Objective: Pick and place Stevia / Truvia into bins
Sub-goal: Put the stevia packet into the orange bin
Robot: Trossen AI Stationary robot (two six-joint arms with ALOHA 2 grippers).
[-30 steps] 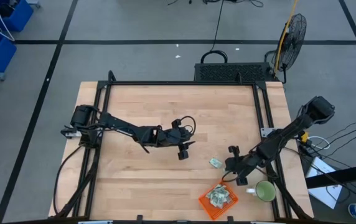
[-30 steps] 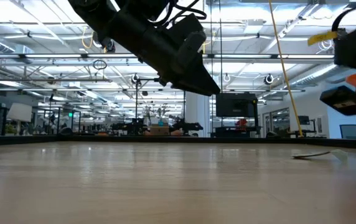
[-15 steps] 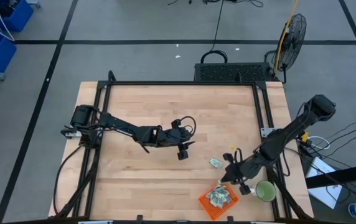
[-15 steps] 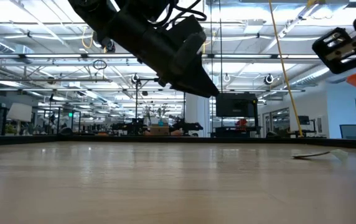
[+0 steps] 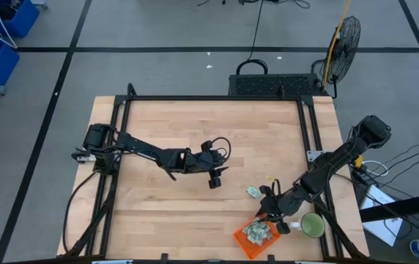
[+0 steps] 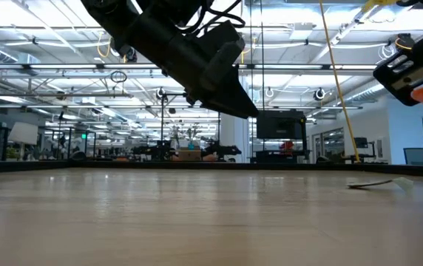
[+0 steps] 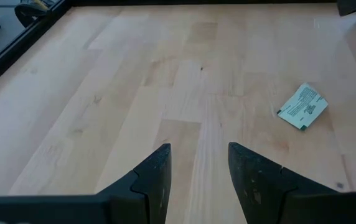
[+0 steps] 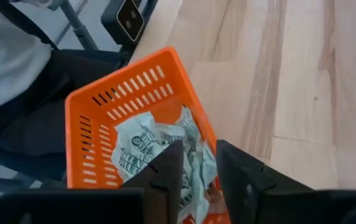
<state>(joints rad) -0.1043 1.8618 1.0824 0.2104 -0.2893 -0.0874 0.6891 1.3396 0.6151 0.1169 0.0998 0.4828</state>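
The orange basket [image 5: 256, 236] stands near the table's near edge, right of centre, with several pale green and white sachets [image 8: 159, 146] heaped inside. One more sachet [image 5: 253, 192] lies flat on the wood just beyond it and also shows in the left wrist view [image 7: 302, 107]. My right gripper [image 5: 269, 213] hovers over the basket's far side, its fingers a little apart [image 8: 200, 171], with nothing plainly between them. My left gripper [image 5: 215, 176] hangs open [image 7: 200, 168] above the middle of the table, left of the loose sachet.
A round green mug [image 5: 313, 225] stands right of the basket, close under my right arm. Black frame rails run along the table's left and right sides. Bare wood spreads across the left and far parts of the table.
My right gripper has risen and moved from beside the loose sachet toward the table's near edge, and now stands over the basket's far side. The loose sachet has stayed where it lay.
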